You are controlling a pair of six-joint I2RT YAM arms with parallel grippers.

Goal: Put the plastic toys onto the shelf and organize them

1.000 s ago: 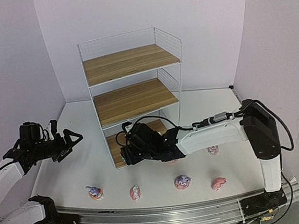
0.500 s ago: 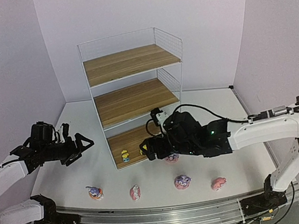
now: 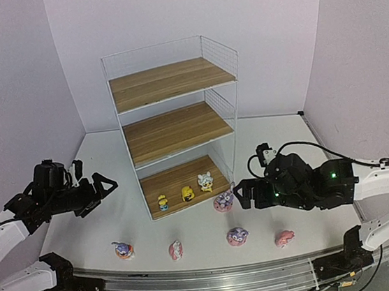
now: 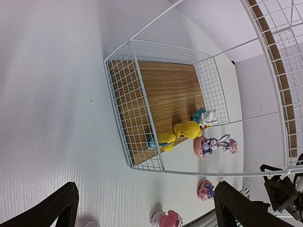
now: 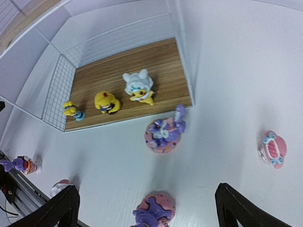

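Observation:
The shelf is a three-tier white wire rack with wood boards. Three small yellow/white toys stand in a row on its bottom board. A purple bunny on a pink base sits on the table just in front of the shelf's right corner. Nearer me lie another bunny, a pink-and-white figure, a third bunny and a pink figure. My left gripper is open and empty, hovering left of the shelf. My right gripper is open and empty, just right of the first bunny.
The two upper boards of the shelf hold nothing. A metal rail runs along the table's near edge in front of the front toys. Walls close off the back and sides.

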